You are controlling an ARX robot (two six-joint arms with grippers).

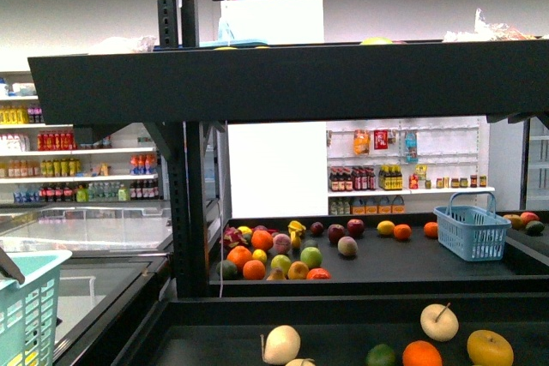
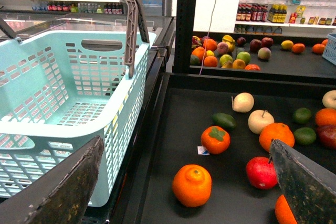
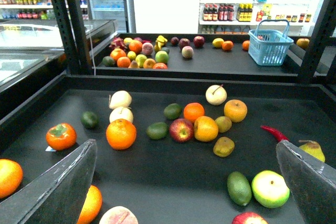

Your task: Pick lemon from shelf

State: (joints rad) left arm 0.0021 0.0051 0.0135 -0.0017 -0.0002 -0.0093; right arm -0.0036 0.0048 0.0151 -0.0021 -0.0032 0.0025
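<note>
Lemon (image 1: 259, 255) lay small and bright yellow in the fruit pile at the left end of the shelf's (image 1: 360, 285) farther tray, just beside an orange (image 1: 254, 269) and a green apple (image 1: 281, 263), well apart from both arms. The left gripper (image 2: 181, 192) hung with jaws spread wide and nothing between them, over the nearer tray, next to a pale teal basket (image 2: 68, 93). The right gripper (image 3: 184, 182) likewise had its jaws spread and empty above the nearer tray's scattered fruit.
</note>
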